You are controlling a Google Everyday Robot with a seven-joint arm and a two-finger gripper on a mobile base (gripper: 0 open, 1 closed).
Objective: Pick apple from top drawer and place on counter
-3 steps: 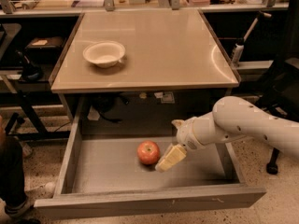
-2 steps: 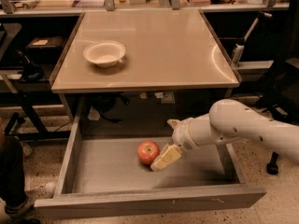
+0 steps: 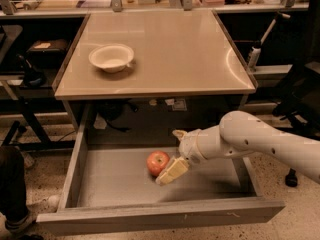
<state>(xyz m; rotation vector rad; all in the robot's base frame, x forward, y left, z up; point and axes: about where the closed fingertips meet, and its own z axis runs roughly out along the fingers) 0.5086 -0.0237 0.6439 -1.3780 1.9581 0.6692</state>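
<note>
The red-orange apple lies on the flat grey bottom of the pulled-out top drawer, about mid-drawer. My gripper reaches in from the right on a white arm and sits right beside the apple's right side. Its jaws stand open: one cream finger lies low at the apple's front right, the other fingertip shows behind it. The apple rests on the drawer bottom. The beige counter lies above and behind the drawer.
A white bowl stands on the counter's left part. The drawer's front panel is nearest the camera. Dark shelving and cables lie left, and a chair base stands to the right. A person's leg is at the lower left.
My gripper has moved left in the drawer, closing the gap to the apple's right side. The apple has not moved.
</note>
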